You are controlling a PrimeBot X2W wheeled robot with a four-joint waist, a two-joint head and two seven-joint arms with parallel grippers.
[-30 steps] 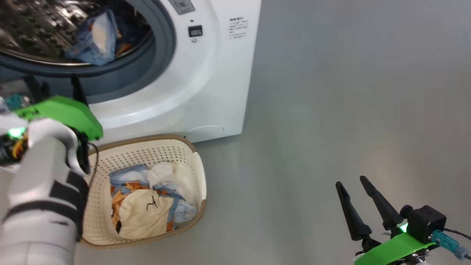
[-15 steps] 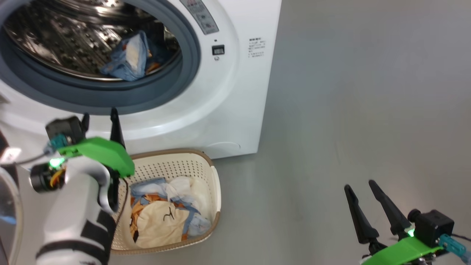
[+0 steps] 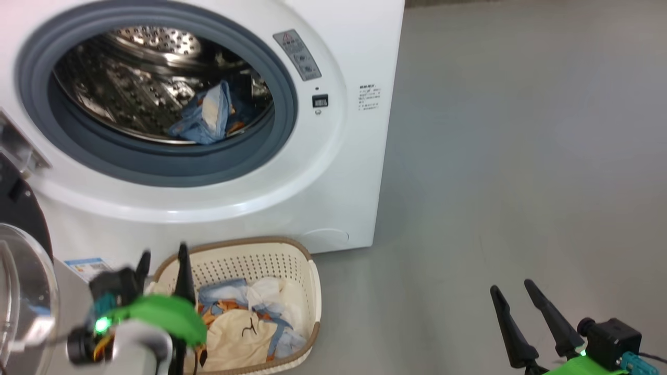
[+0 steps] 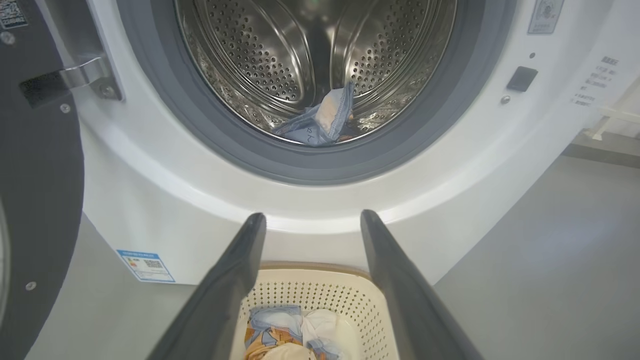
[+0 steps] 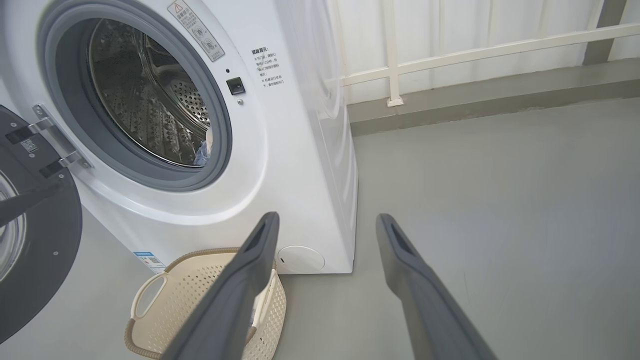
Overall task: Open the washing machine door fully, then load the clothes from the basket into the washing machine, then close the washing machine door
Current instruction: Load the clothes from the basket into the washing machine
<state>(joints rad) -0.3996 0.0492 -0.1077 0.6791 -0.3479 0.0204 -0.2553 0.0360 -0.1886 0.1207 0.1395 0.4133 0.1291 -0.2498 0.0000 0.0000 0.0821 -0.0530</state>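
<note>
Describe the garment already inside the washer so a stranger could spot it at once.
Find the white washing machine, its door open. Inside the steel drum, low near the grey seal, lies a crumpled blue garment with a cream patch. The other clothes sit in the basket on the floor below.

Left hand (image 4: 312,216), right hand (image 3: 511,287): both spread.

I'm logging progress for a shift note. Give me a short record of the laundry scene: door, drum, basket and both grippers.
door: open, swung to the left
drum: one blue garment inside
basket: on the floor in front of the washer, holds clothes
left gripper: open, empty, over the basket
right gripper: open, empty, over the floor
</note>
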